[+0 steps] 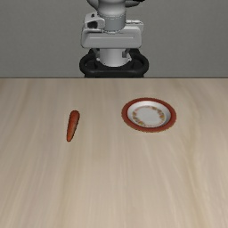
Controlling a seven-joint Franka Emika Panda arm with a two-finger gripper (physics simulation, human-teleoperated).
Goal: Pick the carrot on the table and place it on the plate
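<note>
An orange carrot (72,126) lies on the wooden table (114,178) at the exterior view's left, its thin tip pointing toward the lower edge. A round plate (149,115) with a red-brown rim and a patterned white centre sits to the carrot's right, apart from it and with nothing on it. The robot arm (110,34) stands folded at the far side of the table, above both objects. Its white wrist body faces the camera, and the fingers show just below it.
The robot's black base (113,65) sits at the table's far edge. Bare wood stretches between carrot and plate and across the whole near half of the table.
</note>
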